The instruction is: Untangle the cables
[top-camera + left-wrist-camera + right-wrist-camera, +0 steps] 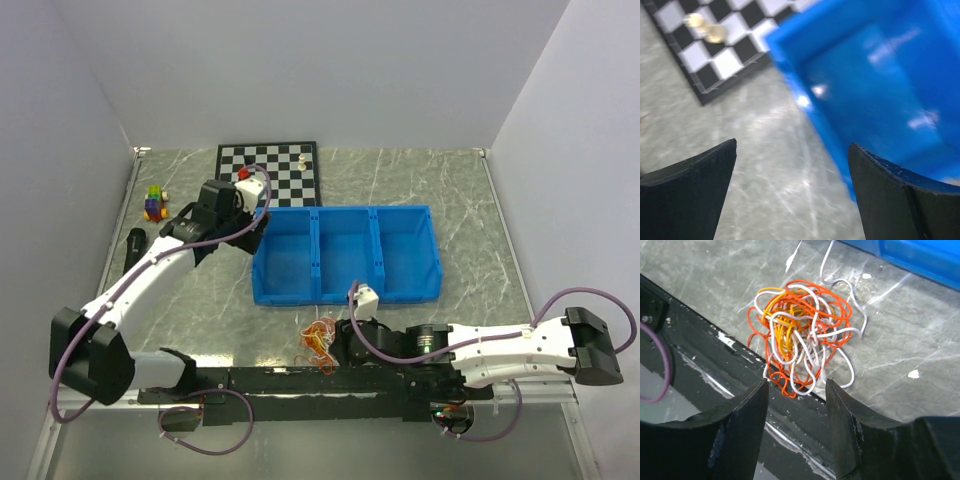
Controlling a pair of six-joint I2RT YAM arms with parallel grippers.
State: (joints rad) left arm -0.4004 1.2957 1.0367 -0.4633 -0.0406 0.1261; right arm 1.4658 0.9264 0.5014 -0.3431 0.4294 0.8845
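The cables (pixel 801 337) lie in one tangled bundle of orange, white and yellow wires on the grey table, partly overhanging the black base rail. They also show in the top view (pixel 320 340) near the table's front edge. My right gripper (pixel 797 387) is open and empty, its jaws just short of the bundle's near side, not touching it; in the top view it (pixel 345 345) sits right beside the bundle. My left gripper (pixel 791 152) is open and empty, far from the cables, hovering over the table by the blue bin's left corner (pixel 262 215).
A blue three-compartment bin (pixel 345 285) stands mid-table, just behind the cables. A chessboard (pixel 268 172) with a few pieces lies at the back. A small coloured toy (pixel 154 203) and a dark object (pixel 134 245) sit at the left. The black rail (pixel 715 355) runs along the front edge.
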